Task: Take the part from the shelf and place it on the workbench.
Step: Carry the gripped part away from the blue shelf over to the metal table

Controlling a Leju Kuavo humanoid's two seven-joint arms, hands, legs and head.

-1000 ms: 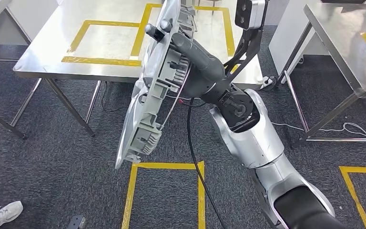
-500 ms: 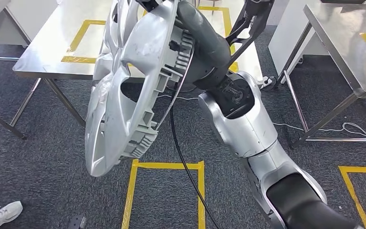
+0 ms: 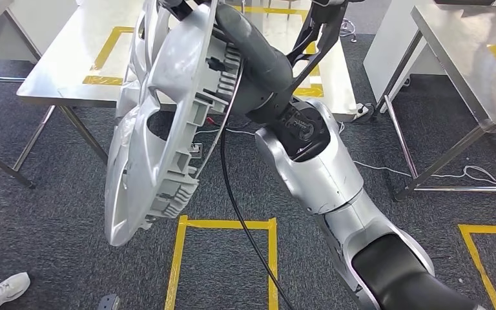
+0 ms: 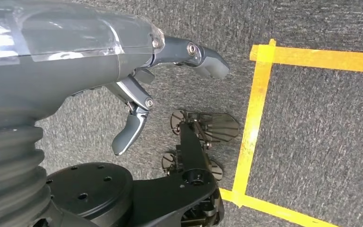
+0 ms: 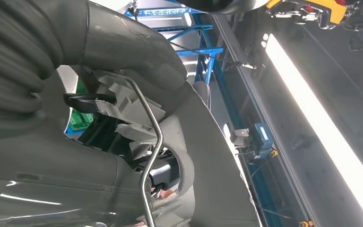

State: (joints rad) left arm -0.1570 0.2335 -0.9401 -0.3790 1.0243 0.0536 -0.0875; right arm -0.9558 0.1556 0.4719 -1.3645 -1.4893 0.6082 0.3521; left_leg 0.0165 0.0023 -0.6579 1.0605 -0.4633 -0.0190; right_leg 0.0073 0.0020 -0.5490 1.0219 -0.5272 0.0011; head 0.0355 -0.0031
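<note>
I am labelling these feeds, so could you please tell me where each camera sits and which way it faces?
Head view: high on the body, looking down at the steel workbench and carpet; the right arm lifts a silver wheel cover.
Left wrist view: behind the empty left hand, facing the floor's yellow tape.
Right wrist view: behind the right hand, facing up past blue racking.
Head and right wrist views share the wheel cover.

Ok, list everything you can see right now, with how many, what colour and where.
hubcap: one, silver, held up on edge in front of the near table
tables: two, steel with yellow tape, ahead and at right
tape squares: yellow, on grey carpet
cable: one, black, hanging from the right arm
shoe: one, white, a person's, at lower left
right robot hand: grey, gripping the hubcap's back
left robot hand: grey, holding nothing, above the floor
</note>
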